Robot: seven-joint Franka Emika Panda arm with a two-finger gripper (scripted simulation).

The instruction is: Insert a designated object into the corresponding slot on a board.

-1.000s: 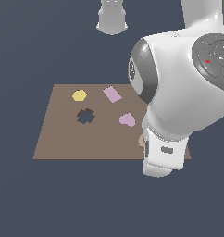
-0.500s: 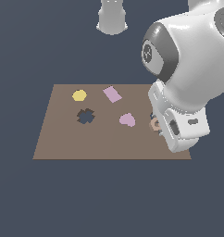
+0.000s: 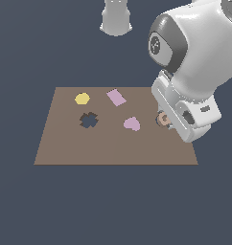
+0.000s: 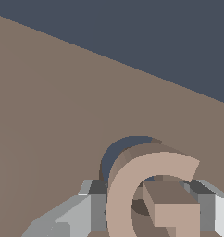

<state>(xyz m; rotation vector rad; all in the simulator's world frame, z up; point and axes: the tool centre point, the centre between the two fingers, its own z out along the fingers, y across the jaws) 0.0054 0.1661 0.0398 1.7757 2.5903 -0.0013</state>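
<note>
Dark slate floor all round the brown board (image 3: 113, 148), and near its edge on the exterior view's right the gripper (image 4: 148, 210) is clamped on the tan G-shaped piece (image 4: 153, 194), right over the dark G-shaped slot (image 4: 121, 150).

No readable text, labels or numbers anywhere (both views checked).
</note>
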